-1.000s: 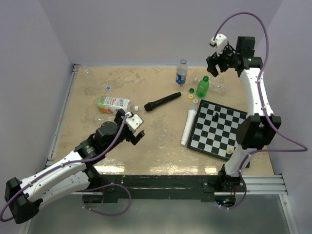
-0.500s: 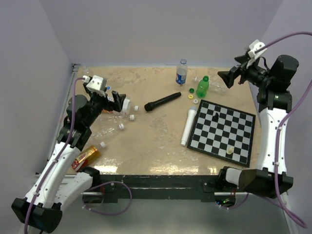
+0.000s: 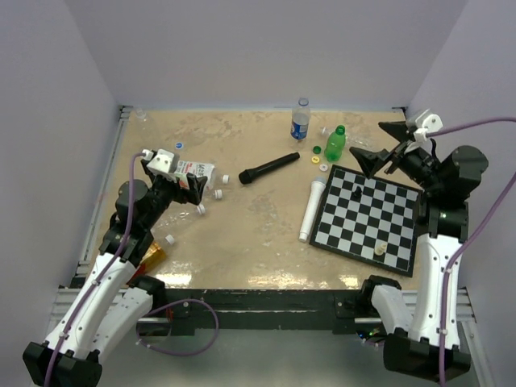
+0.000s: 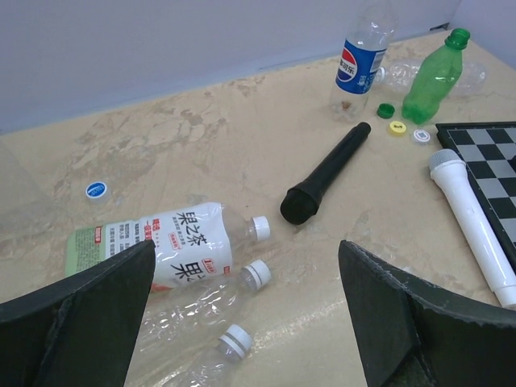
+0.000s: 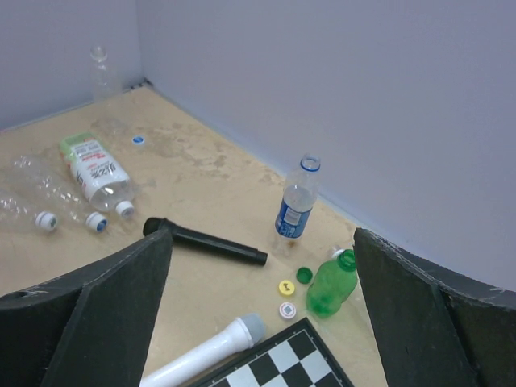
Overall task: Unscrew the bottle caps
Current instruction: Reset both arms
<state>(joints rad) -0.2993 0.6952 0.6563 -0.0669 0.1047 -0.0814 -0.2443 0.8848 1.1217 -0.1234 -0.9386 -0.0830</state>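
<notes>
My left gripper (image 3: 187,179) hangs open well above a white-labelled bottle (image 4: 173,242) lying on its side with a white cap (image 4: 260,228). Two clear crinkled bottles lie beside it with white caps (image 4: 258,274) (image 4: 235,341). My right gripper (image 3: 377,147) is open over the chessboard's far edge, holding nothing. To the left of it stand the Pepsi bottle (image 5: 297,205) and the green bottle (image 5: 330,284). Loose green (image 5: 304,275), yellow (image 5: 286,287) and white (image 5: 287,310) caps lie by them. A blue cap (image 4: 96,190) lies at the back left.
A black microphone (image 3: 268,168) and a white microphone (image 3: 310,210) lie mid-table beside the chessboard (image 3: 367,218), which carries a few pieces. An amber-filled bottle (image 3: 149,256) lies by the left arm. One clear bottle (image 3: 141,117) stands in the back left corner, another (image 3: 360,146) lies behind the green bottle.
My left arm swung from mid-table to the back left and now sits over the lying bottles. My right arm rose and moved from the back to over the chessboard, and its jaws widened.
</notes>
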